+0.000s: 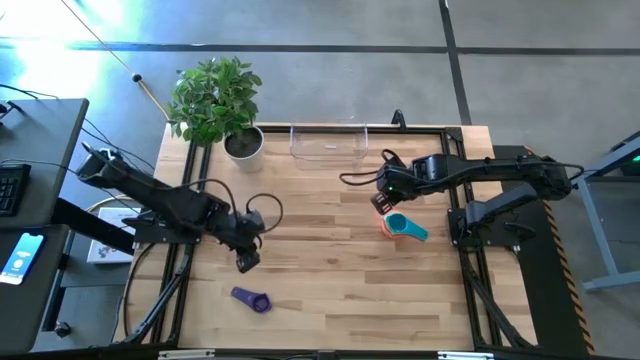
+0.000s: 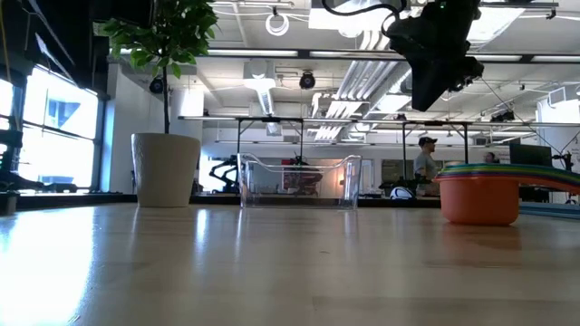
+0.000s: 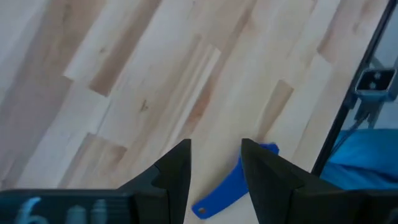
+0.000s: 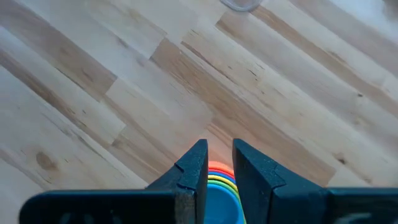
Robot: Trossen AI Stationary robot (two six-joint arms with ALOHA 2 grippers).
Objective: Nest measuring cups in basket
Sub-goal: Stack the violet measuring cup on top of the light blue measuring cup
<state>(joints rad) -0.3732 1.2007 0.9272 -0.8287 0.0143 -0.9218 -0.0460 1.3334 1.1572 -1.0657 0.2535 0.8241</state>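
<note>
A purple measuring cup (image 1: 252, 299) lies alone on the table near its near edge; in the left wrist view it shows bluish (image 3: 217, 198) below and between my fingers. My left gripper (image 1: 247, 262) (image 3: 214, 162) hangs open just beyond it, apart from it. Several nested cups (image 1: 403, 227) (image 2: 480, 195), orange outermost and teal on top, stand on the table at the right. My right gripper (image 1: 383, 200) (image 4: 219, 155) hangs above and beside this stack with a narrow gap between its fingers, holding nothing. The clear basket (image 1: 328, 142) (image 2: 299, 181) stands empty at the far edge.
A white pot with a green plant (image 1: 243, 143) (image 2: 166, 169) stands left of the basket at the far edge. Bare wood lies between the two grippers and before the basket. People show in the room beyond the table (image 2: 424, 163).
</note>
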